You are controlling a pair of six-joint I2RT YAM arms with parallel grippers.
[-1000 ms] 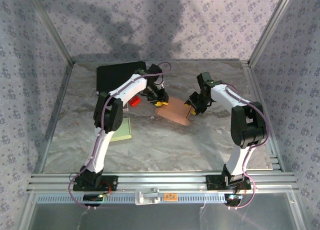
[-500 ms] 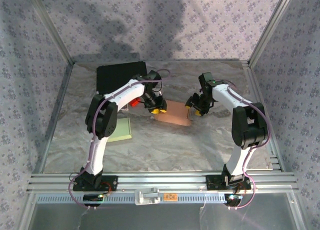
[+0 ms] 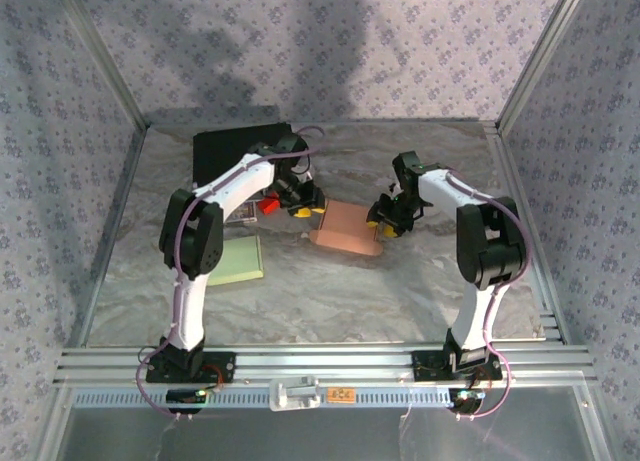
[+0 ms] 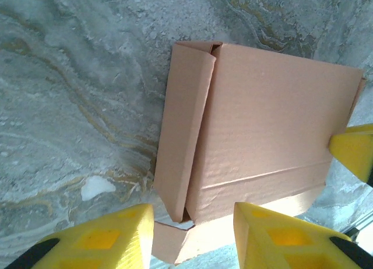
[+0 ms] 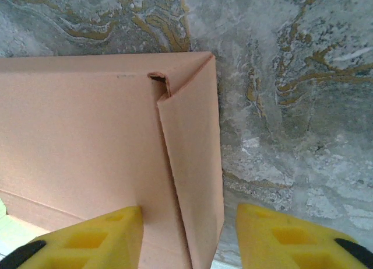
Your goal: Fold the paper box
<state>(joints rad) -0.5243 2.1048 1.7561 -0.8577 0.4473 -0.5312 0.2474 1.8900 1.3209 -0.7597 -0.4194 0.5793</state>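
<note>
The paper box is a flat tan cardboard box lying mid-table between my two grippers. In the left wrist view the box shows a folded side flap along its left edge. My left gripper is open, and its yellow fingers straddle the box's near corner without touching it. From above, the left gripper sits at the box's left end. My right gripper is at the right end. It stands open astride the box's raised side flap, one finger over the box, the other over the table.
A black case lies at the back left, with a small red object beside the left arm. A pale green pad rests left of centre. Metal frame rails and patterned walls enclose the marble-patterned table.
The left arm has swung its elbow left and its gripper has drawn back to the box's left end. The box now lies lower and flatter. The right gripper shifted slightly left and down.
</note>
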